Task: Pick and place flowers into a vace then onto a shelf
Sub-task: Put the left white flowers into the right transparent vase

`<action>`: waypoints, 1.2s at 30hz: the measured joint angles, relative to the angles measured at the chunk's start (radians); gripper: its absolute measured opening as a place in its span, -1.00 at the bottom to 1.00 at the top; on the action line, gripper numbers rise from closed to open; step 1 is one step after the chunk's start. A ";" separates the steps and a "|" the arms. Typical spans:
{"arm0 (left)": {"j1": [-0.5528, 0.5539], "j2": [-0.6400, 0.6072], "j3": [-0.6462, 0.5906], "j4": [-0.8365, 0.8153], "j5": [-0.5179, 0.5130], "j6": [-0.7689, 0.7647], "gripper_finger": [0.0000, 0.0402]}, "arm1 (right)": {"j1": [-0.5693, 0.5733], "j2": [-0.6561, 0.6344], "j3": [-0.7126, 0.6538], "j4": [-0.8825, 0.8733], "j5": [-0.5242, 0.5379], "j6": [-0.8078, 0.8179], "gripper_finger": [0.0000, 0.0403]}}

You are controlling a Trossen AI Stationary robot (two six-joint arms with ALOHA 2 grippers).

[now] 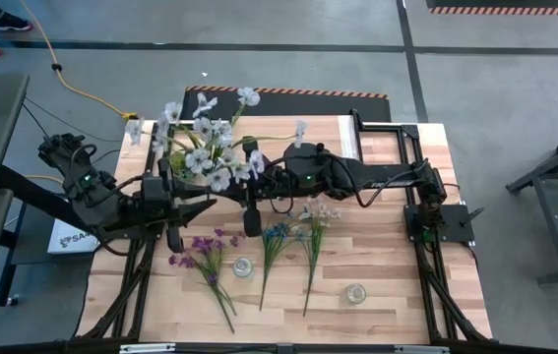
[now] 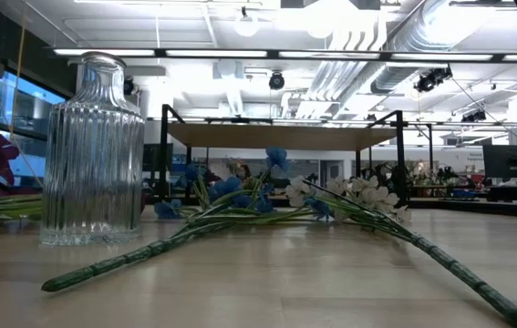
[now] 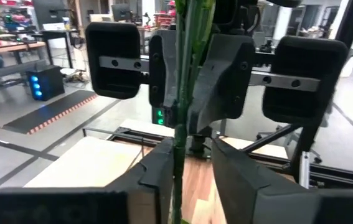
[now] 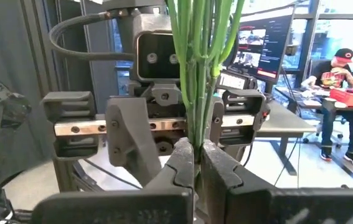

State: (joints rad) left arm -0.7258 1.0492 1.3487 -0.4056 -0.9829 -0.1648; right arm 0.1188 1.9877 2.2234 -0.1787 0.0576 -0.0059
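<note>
Both arms are meeting over the table's middle, the right gripper [image 4: 195,163] pinching a bunch of stems [image 4: 200,68] and the left gripper [image 3: 192,168] facing it, so passage there is blocked. The bouquet's blossoms [image 1: 205,147] are spreading over the far-left area. Three sprays [image 1: 264,251] are lying across the near middle, with a glass vase [image 1: 243,266] standing between them and another vase [image 1: 356,293] near right. Bare table [image 1: 406,305] is lying open at the near-right corner.

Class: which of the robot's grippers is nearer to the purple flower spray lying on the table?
Left. The left gripper is raised high above the purple flower spray; the right gripper, shut on the white bouquet's stems, sits farther toward the table's middle.
</note>
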 joint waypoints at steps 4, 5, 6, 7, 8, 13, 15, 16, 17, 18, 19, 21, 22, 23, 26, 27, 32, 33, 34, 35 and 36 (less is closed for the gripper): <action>0.000 -0.001 0.000 0.004 0.023 -0.024 -0.17 | -0.007 -0.009 0.000 -0.009 0.009 -0.010 -1.00; 0.000 -0.002 0.001 0.005 0.022 -0.024 -0.16 | -0.009 -0.010 0.000 -0.008 0.015 -0.016 -1.00; 0.000 -0.003 0.001 0.005 0.022 -0.024 -0.14 | -0.011 -0.013 0.000 -0.011 0.022 -0.018 -1.00; 0.000 -0.003 0.001 0.004 0.022 -0.024 -0.13 | -0.013 -0.015 -0.001 -0.011 0.025 -0.019 -1.00; 0.000 -0.003 0.001 0.003 0.022 -0.024 -0.11 | -0.016 -0.016 0.001 -0.013 0.026 -0.019 -1.00; 0.000 -0.014 0.001 -0.013 0.019 -0.023 -0.06 | -0.025 -0.019 0.068 -0.074 0.049 -0.045 -1.00; 0.000 -0.015 0.001 -0.013 0.022 -0.024 -0.05 | -0.026 -0.020 0.097 -0.097 0.067 -0.053 -1.00; 0.000 -0.015 0.001 -0.015 0.023 -0.024 -0.04 | -0.026 -0.020 0.110 -0.110 0.069 -0.061 -1.00; 0.000 -0.015 0.001 -0.016 0.024 -0.024 -0.04 | -0.026 -0.020 0.125 -0.121 0.071 -0.068 -1.00; 0.000 -0.015 0.001 -0.016 0.026 -0.024 -0.03 | -0.026 -0.021 0.133 -0.129 0.076 -0.076 -1.00; 0.000 -0.015 0.001 -0.020 0.027 -0.024 -0.03 | -0.026 -0.023 0.133 -0.124 0.088 -0.080 -1.00; -0.003 -0.013 0.001 -0.032 0.059 -0.026 -0.03 | -0.030 -0.038 0.132 -0.141 0.140 -0.103 -1.00; -0.004 -0.011 0.000 -0.042 0.061 -0.026 -0.03 | -0.035 -0.041 0.133 -0.143 0.154 -0.111 -1.00; -0.005 -0.011 -0.001 -0.055 0.072 -0.027 -0.03 | -0.037 -0.047 0.135 -0.134 0.175 -0.118 -1.00; -0.002 -0.012 0.000 -0.070 0.089 -0.028 -0.04 | -0.047 -0.058 0.135 -0.149 0.177 -0.130 -1.00; -0.002 -0.012 0.000 -0.075 0.090 -0.030 -0.04 | -0.048 -0.063 0.134 -0.153 0.169 -0.130 -1.00; -0.003 -0.009 0.000 -0.124 0.096 -0.075 -0.05 | -0.059 -0.081 0.134 -0.155 0.161 -0.130 -1.00; -0.003 -0.010 0.000 -0.138 0.094 -0.092 -0.05 | -0.063 -0.083 0.134 -0.152 0.161 -0.130 -1.00; -0.001 -0.010 0.000 -0.155 0.090 -0.110 -0.05 | -0.066 -0.087 0.134 -0.153 0.161 -0.130 -1.00; -0.001 -0.010 0.000 -0.165 0.086 -0.123 -0.06 | -0.068 -0.090 0.134 -0.154 0.159 -0.130 -1.00; -0.001 -0.010 0.000 -0.169 0.086 -0.130 -0.06 | -0.070 -0.090 0.134 -0.153 0.158 -0.130 -1.00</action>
State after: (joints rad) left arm -0.7269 1.0397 1.3483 -0.5749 -0.8965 -0.2950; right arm 0.0491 1.8977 2.3573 -0.3321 0.2158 -0.1360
